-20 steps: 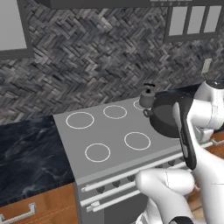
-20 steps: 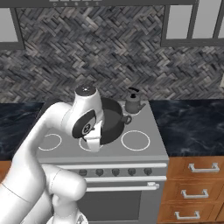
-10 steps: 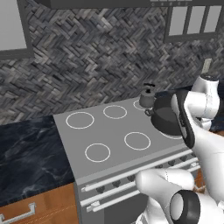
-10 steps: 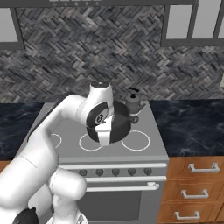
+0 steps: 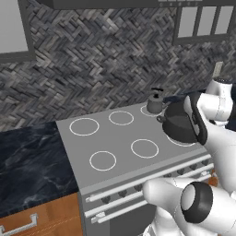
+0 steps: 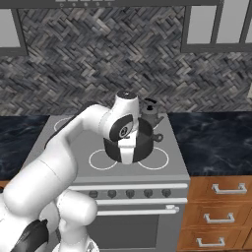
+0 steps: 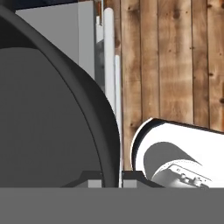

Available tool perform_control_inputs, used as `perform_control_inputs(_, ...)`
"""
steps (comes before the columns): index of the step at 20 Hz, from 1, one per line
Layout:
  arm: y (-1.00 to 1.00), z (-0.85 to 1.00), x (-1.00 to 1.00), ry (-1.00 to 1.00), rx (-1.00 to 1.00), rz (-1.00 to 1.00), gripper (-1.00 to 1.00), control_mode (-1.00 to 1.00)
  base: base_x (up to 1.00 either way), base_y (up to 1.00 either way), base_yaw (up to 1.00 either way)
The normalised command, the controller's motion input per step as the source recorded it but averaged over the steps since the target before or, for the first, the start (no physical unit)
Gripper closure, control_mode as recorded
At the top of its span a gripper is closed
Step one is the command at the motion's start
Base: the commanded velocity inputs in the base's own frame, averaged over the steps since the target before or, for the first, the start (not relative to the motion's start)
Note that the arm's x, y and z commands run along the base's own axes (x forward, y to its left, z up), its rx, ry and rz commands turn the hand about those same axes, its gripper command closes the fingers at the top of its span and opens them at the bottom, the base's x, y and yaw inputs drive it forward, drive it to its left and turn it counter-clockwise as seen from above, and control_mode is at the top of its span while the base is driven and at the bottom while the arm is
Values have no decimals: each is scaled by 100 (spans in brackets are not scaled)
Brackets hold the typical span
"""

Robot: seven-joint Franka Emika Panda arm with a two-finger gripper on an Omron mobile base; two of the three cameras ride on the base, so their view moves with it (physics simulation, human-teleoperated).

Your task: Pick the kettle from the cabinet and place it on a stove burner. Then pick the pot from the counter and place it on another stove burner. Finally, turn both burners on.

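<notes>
Gripper [image 7: 111, 181]: clamped on pot [image 5: 182, 123] rim; I've swung it from counter side over stove [image 5: 115, 159], beside kettle [image 5: 155, 104]; burner placement next

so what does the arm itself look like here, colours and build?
Glossy white rounded shell links with dark grey to black joint rings; a round black cap with a small white mark sits on the wrist joint. A grey-faced round joint shows on the lower arm. The gripper has small dark finger tips. No cables or sleeves visible.
</notes>
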Motion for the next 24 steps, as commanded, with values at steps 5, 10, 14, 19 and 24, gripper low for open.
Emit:
perform_control_inputs(5, -17, -11, 6, 0, 2, 0, 100, -100, 0, 0, 0)
perform_control_inputs(10, -16, -9, 10, 0, 0, 0, 100, -100, 0, 0, 0)
perform_control_inputs(14, -13, -15, 1, -1, 0, 0, 100, -100, 0, 0, 0)
perform_control_inputs(19, -14, -19, 3, 0, 0, 0, 100, -100, 0, 0, 0)
perform_control_inputs(24, -15, -15, 10, 0, 0, 0, 100, -100, 0, 0, 0)
